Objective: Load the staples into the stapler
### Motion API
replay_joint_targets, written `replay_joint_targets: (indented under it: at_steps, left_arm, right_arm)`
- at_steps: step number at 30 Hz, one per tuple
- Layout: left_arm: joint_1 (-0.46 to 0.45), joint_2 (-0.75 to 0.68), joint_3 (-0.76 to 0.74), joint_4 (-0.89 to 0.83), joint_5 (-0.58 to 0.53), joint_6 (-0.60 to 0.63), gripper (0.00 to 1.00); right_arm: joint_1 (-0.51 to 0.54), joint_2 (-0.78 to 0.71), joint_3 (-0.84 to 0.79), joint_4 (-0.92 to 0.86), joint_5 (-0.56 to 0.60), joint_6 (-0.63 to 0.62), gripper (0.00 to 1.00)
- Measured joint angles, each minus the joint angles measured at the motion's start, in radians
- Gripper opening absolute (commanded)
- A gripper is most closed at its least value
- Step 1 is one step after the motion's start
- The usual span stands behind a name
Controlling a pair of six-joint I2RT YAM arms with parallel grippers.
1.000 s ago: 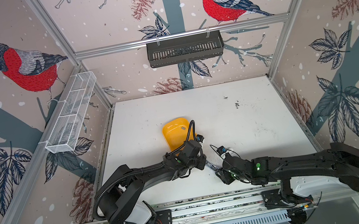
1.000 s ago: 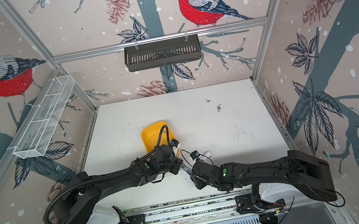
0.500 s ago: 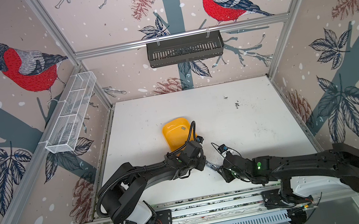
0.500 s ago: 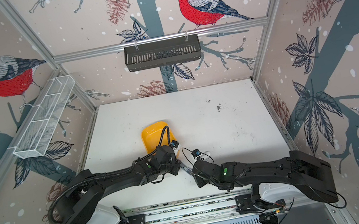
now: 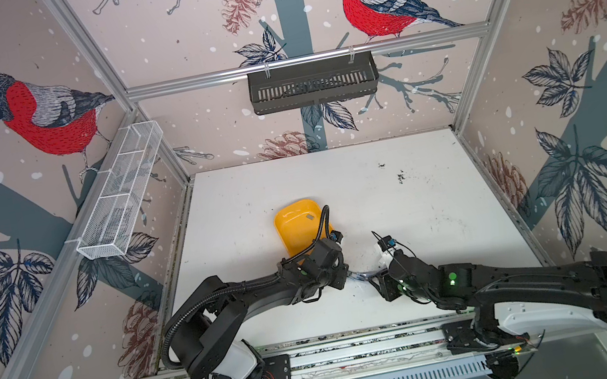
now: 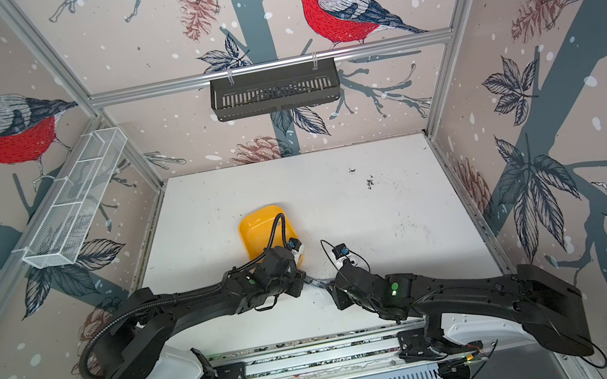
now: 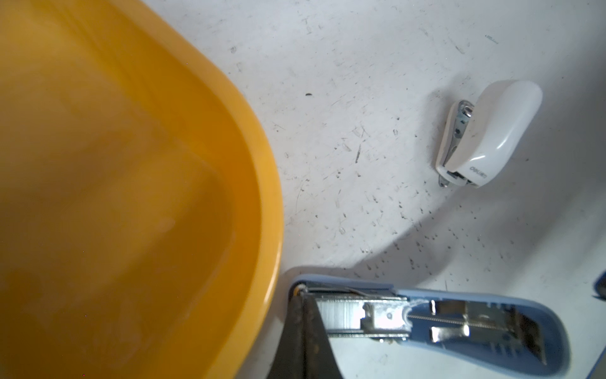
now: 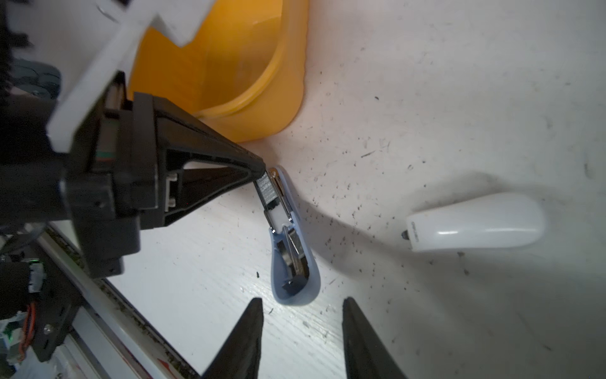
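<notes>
Over the last second the left hand (image 8: 260, 169) closes the last bit of its gap, while the right arm shifts a little and the left arm keeps almost the same place in both top views. The left hand's fingers now sit together with no gap showing. Their tips touch the front end of the staples (image 7: 341, 316), a short grey strip lying in the metal channel of the opened blue stapler (image 8: 295, 262). Whether the tips nip the end of the strip or only press on it does not show.

I judge that the staples are already in the channel, ahead of the spring pusher. What is left would be to seat them flat, let go and shut the stapler.

The right hand (image 8: 302, 300) has its fingers apart and holds nothing. The rounded rear end of the blue stapler lies just in front of its tips, and I cannot tell if it touches them.

In a top view the two hands meet at about 6 o'clock from the middle of the worktop (image 5: 419, 187). The yellow tray (image 5: 292, 230) lies at about 11 o'clock from that meeting point, just beside the front end of the stapler. A white stapler (image 7: 485, 131) lies shut nearby, apart from the blue one and untouched.
</notes>
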Motion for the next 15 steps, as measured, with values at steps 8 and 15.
replay_joint_targets:
  at_steps: [8,15]
  left_arm:
    - [-0.028,-0.038,-0.012,-0.026,-0.038,-0.125,0.00]
    - [-0.047,-0.016,-0.008,-0.050,-0.087,-0.230,0.00]
  right_arm:
    - [-0.106,-0.097,-0.056,-0.035,0.014,0.080,0.27]
    - [-0.111,-0.019,-0.068,-0.027,-0.027,0.082,0.24]
